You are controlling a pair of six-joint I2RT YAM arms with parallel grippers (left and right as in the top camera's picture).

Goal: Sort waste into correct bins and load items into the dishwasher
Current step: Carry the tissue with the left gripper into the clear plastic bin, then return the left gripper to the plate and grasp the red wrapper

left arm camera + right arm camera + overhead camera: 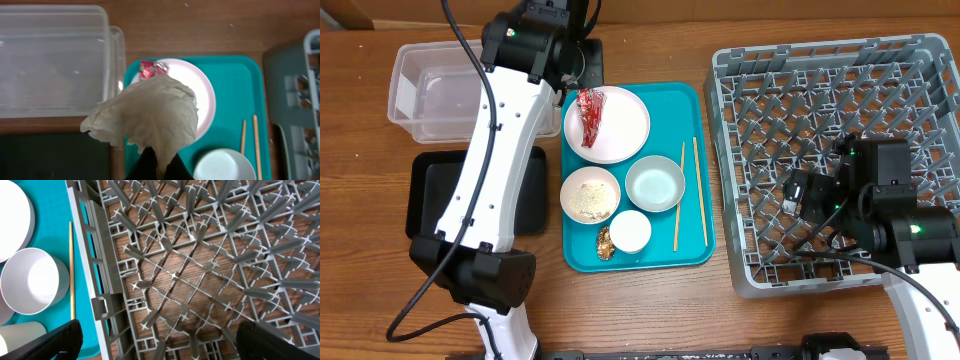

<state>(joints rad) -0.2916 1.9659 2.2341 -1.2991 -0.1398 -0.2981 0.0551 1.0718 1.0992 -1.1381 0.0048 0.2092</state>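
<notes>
Napkin: the crumpled white napkin point(150, 117) is pinched in the left gripper point(157, 166), whose jaws are closed on its lower end; it hangs over the left edge of the white plate point(620, 130), near the clear tub point(430, 85).
Right gripper: the right gripper point(160, 337) hovers inside the dish rack point(820, 90) with its jaws spread wide and nothing between them.
Done: by my reading, nothing is finished; the tub shows 0 items, the visible part of the black tray point(425, 195) shows 0, and the rack holds 0 dishes.
In hand: 1 piece of waste is lifted but not yet binned.
Left, waste: the red wrapper point(590, 115) lies on the plate, rice scraps point(590, 200) sit in a bowl point(565, 185), and the brown lump point(604, 243) lies on the teal tray point(680, 100).
Left, dishes: everything waits on the teal tray beside the rack.
Count, waste: 1 napkin, 1 wrapper, 1 lump, 1 heap of rice.
Count, dishes: 1 plate, 2 bowls (the rice bowl and a pale bowl point(655, 184)), 1 cup point(630, 231), 2 chopsticks point(700, 190).
Count, containers: 2 bins, 1 rack, 1 teal tray.
Hidden: the left arm covers much of the black tray, so its middle cannot be checked.
</notes>
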